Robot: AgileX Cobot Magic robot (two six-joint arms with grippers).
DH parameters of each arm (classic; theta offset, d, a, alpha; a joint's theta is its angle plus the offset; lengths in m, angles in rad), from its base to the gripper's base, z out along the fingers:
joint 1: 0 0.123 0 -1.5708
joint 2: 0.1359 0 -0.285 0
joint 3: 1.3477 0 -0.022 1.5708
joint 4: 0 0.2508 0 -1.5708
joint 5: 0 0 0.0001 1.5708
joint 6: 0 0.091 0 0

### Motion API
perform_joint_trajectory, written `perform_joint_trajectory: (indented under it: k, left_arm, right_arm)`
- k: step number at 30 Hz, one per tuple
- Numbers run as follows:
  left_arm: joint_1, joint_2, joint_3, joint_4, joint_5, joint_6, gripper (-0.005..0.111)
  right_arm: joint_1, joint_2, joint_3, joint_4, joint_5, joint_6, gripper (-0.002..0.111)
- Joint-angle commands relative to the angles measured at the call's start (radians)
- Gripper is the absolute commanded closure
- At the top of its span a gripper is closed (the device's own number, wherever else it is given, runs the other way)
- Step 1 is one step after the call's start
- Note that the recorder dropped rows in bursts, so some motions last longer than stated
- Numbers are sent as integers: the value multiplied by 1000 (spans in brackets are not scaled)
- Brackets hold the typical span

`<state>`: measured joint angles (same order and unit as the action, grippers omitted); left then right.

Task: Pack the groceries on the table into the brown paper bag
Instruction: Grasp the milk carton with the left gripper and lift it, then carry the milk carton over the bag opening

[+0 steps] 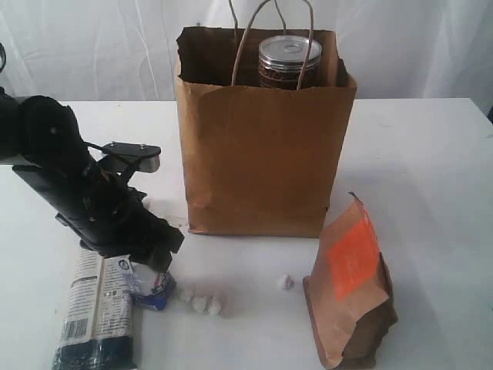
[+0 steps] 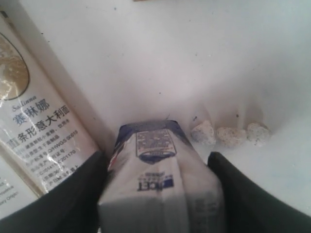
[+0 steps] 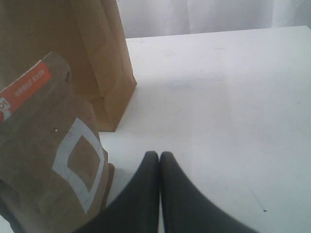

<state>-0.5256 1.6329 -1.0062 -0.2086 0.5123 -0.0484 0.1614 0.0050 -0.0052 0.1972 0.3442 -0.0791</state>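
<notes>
A: Nearest in the exterior view: the packet (image 1: pixel 96 316). Lies flat on the table (image 1: pixel 431 169), long axis running from the near edge away toward the bag (image 1: pixel 262 154). Just beside its middle, the carton (image 1: pixel 152 287), tilted under the left gripper (image 1: pixel 150 267).

B: Anything else there?

A: Pouch (image 1: pixel 350 289) at near right, standing but leaning, orange label facing the camera and a little left. Tin (image 1: pixel 289 60) already upright inside the bag. White pebbles (image 1: pixel 202 304) near the carton.

B: Left wrist view?

A: Shows the carton (image 2: pixel 160 189) filling the space between the dark fingers (image 2: pixel 63 204). Looks pinched on both flanks, so clamped by the look of it. Long axis along the gripper's reach, blue-printed end pointing away from the wrist. Packet alongside, pebbles beyond.

B: Right wrist view?

A: Right gripper (image 3: pixel 159 179) pressed together, holding nothing, near the pouch (image 3: pixel 53 160). Bag corner (image 3: pixel 109 73) behind.

B: Advice for the lift?

A: Probably best to rise straight up, clear of the packet, then pass above the rim and cord handles. Lower beside the tin, not onto it. Keep the squeeze gentle: likely a thin carton, easy to crumple.
</notes>
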Motion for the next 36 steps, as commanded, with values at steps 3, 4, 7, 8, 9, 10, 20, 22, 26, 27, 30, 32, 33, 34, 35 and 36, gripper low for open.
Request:
perform_joint_trajectory:
  k: [3, 4, 7, 8, 9, 10, 20, 22, 26, 27, 30, 32, 33, 34, 35, 36]
  left_arm:
    - [-6, -72, 3, 88, 89, 1, 107]
    - [-6, -89, 3, 93, 98, 1, 107]
    - [-6, -143, 3, 99, 132, 1, 107]
    - [-6, -169, 3, 103, 141, 1, 107]
    - [-6, -188, 3, 106, 145, 1, 107]
    - [-6, -207, 3, 106, 147, 1, 107]
    - [-6, -408, -149, 139, 195, -3, 107]
    - [-6, -431, -211, 155, 203, -8, 107]
    - [-6, -444, -342, 198, 210, -28, 107]
    - [-6, -444, -367, 209, 213, -28, 107]
    - [-6, -444, -434, 232, 190, -28, 107]
    - [-6, -444, -468, 232, 161, -28, 107]
    - [-6, -444, -481, 232, 144, -28, 107]
    - [-6, -444, -493, 232, 130, -28, 107]
    - [-6, -437, -506, 232, 120, -28, 107]
    - [-6, -430, -518, 220, 113, -28, 107]
  right_arm:
    - [-6, -5, 5, -4, -3, 2, 108]
    - [-6, -5, 5, -4, -3, 2, 108]
    - [-6, -5, 5, -4, -3, 2, 108]
    - [-6, -5, 5, -4, -3, 2, 108]
    - [-6, -5, 5, -4, -3, 2, 108]
    - [-6, -5, 5, -4, -3, 2, 108]
    - [-6, -5, 5, -4, -3, 2, 108]
    - [-6, -5, 5, -4, -3, 2, 108]
    - [-6, -5, 5, -4, -3, 2, 108]
    - [-6, -5, 5, -4, -3, 2, 108]
    - [-6, -5, 5, -4, -3, 2, 108]
    - [-6, -5, 5, -4, -3, 2, 108]
    - [-6, -5, 5, -4, -3, 2, 108]
    - [-6, -5, 5, -4, -3, 2, 108]
    - [-6, -5, 5, -4, -3, 2, 108]
    - [-6, -5, 5, -4, -3, 2, 108]
